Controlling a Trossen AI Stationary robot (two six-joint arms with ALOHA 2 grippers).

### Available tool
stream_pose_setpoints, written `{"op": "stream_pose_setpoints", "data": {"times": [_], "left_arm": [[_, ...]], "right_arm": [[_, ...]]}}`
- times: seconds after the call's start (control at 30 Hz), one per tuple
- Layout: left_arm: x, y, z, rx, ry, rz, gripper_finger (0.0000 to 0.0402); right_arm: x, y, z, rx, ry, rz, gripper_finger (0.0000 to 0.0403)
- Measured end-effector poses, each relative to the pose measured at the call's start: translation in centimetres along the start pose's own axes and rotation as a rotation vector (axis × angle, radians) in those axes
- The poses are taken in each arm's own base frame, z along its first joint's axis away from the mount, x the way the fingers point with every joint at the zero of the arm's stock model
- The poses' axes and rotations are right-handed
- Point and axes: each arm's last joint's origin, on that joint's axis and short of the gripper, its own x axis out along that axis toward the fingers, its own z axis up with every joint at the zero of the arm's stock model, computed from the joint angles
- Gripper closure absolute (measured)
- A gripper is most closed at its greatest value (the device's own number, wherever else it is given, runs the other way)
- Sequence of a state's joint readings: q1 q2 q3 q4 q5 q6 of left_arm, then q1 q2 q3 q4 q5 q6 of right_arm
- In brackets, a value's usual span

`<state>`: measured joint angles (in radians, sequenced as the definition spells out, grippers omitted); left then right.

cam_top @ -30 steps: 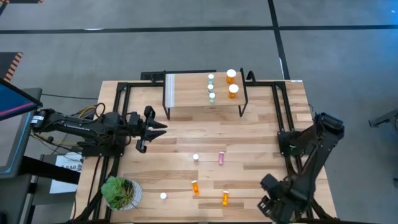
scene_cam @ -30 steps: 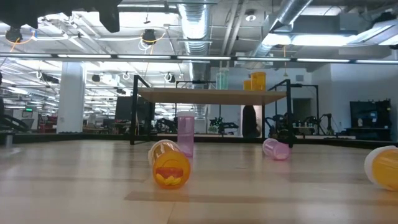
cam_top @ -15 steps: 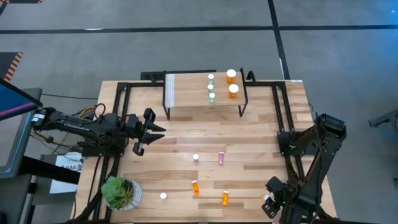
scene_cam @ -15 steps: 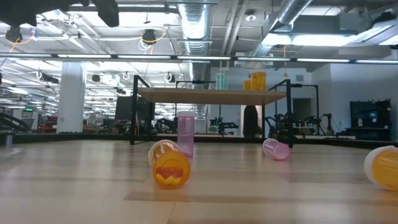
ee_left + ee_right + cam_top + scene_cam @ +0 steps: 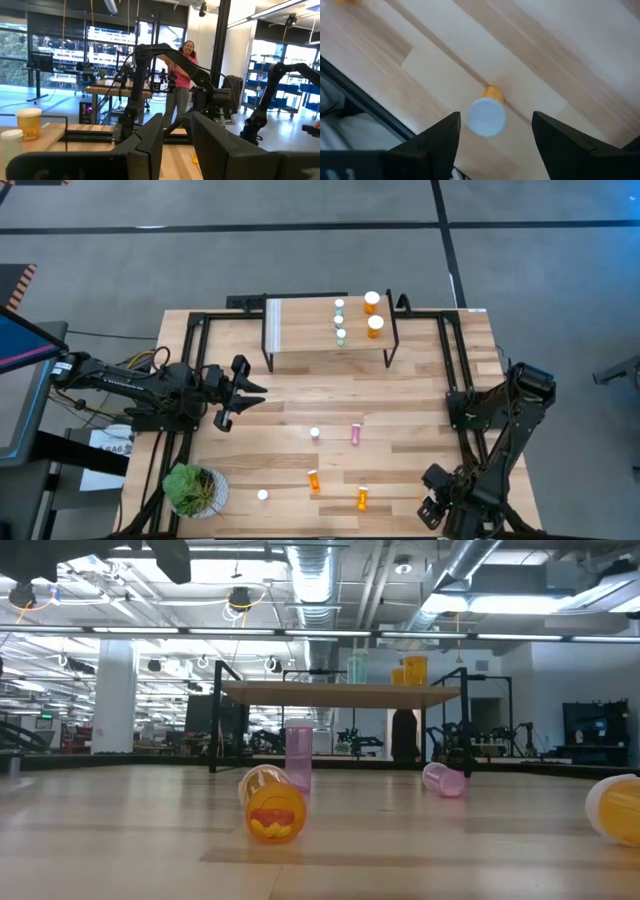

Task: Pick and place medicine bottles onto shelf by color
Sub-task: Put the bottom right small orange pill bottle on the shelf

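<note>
The right hand [image 5: 492, 135], fingers spread and empty, hovers over 1 upright orange bottle [image 5: 487, 114] near the surface's [image 5: 430, 380] front edge; probably light and slick, best pinched around its sides.

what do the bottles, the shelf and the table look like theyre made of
Bottles: likely clear tinted plastic with matte white caps; the pink bottle lets light through, and the orange bottle glows.
Shelf: pale wood plank top with visible grain, on thin legs that look like black-painted metal.
Table: light wood planks with seams and a slight sheen, perhaps varnished.
</note>
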<state>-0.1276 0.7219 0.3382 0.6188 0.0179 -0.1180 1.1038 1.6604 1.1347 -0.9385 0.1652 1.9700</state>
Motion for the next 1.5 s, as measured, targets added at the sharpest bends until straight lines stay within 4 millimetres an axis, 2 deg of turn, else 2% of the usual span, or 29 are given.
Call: {"op": "stream_pose_setpoints", "data": {"times": [0.33,0.7,0.87,1.0,1.1,1.2,1.37,1.5], "left_arm": [[0.0,0.0,0.0,-0.023,0.003,0.003,0.0313],[0.0,0.0,-0.1,-0.023,0.012,0.005,0.0313],[0.0,0.1,-0.3,-0.022,0.025,0.042,0.0313],[0.0,0.2,-0.3,-0.022,0.026,0.055,0.0313],[0.0,0.3,-0.4,-0.034,0.029,0.104,0.0313],[0.0,0.5,-0.6,-0.035,0.047,0.145,0.0313],[-0.1,0.5,-0.7,-0.056,0.056,0.153,0.0313],[-0.1,0.6,-1.0,-0.054,0.087,0.180,0.0313]], "right_arm": [[2.0,0.6,0.2,-0.071,0.028,-0.071,0.0199],[1.6,0.5,0.4,-0.069,0.034,-0.065,0.0263],[1.3,0.9,0.6,-0.077,0.032,-0.058,0.0273],[0.6,2.2,1.9,-0.103,-0.028,0.000,0.0264],[-0.1,3.6,4.2,-0.176,-0.102,0.032,0.0261],[-0.7,4.9,8.1,-0.259,-0.147,0.025,0.0262],[-2.7,7.2,16.8,-0.465,-0.227,0.107,0.0265],[-6.1,7.5,24.2,-0.612,-0.302,0.182,0.0261]]}}
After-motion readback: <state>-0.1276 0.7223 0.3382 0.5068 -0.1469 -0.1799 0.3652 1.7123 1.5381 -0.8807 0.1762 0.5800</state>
